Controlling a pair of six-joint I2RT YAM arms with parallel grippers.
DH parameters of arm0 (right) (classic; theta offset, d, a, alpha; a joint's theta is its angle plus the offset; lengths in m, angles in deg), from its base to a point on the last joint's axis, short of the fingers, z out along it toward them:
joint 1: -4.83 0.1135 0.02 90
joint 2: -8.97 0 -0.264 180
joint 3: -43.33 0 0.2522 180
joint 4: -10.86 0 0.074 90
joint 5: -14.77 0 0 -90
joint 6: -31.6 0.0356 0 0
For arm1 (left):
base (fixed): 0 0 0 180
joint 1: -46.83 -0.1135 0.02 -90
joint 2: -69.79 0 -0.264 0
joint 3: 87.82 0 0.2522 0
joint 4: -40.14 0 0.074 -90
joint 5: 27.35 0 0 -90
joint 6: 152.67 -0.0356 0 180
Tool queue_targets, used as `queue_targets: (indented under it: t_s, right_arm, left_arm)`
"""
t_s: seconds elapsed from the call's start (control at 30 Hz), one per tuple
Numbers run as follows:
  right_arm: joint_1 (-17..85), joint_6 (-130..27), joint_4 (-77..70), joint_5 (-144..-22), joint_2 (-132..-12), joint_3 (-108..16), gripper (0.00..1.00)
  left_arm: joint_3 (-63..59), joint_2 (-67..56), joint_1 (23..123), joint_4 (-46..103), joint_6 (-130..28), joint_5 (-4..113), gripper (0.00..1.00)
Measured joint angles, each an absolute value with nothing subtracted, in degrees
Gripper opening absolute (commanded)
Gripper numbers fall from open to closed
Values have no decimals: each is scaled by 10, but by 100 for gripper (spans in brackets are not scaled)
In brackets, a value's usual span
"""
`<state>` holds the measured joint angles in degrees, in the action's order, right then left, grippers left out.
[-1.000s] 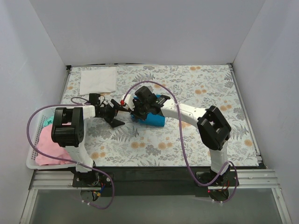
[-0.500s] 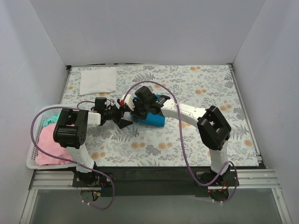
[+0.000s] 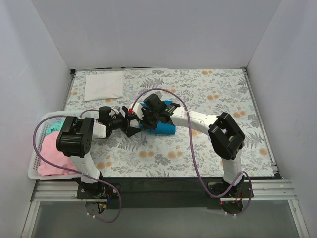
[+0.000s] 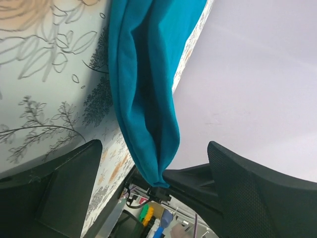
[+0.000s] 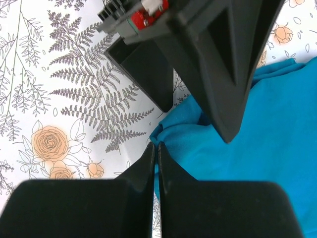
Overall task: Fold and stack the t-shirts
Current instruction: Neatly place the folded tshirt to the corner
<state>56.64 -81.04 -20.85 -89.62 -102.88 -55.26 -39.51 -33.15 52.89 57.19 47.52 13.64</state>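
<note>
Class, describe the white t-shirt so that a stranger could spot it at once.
Start at the floral table and go to its far-left corner. The white t-shirt lies there alone, folded flat, unlike the teal t-shirt bunched up mid-table.

The left arm [image 3: 74,136] bends inward at the elbow, the left claw [image 3: 132,121] spread wide and facing right. The right arm [image 3: 225,134] reaches leftward, the right claw [image 5: 156,148] pinched tight.

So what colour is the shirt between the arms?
The soft cloth t-shirt is plain teal-blue; right wrist view.
</note>
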Motion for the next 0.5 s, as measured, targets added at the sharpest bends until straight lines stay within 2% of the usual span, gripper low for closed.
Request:
queue_targets:
  t_s: [0.17,0.27,0.43,0.5]
  right_arm:
    - [566,-808,-208,-901,-1029,-553,1]
    - [566,-808,-208,-903,-1029,-553,1]
    - [566,-806,-208,-906,-1029,-553,1]
    - [566,-805,-208,-908,-1029,-553,1]
  left_arm:
    - [-365,-336,557,532,473,151,87]
    - [-335,-362,573,519,474,160,75]
    - [-268,-417,576,485,465,188,44]
    - [-242,-436,576,460,454,202,41]
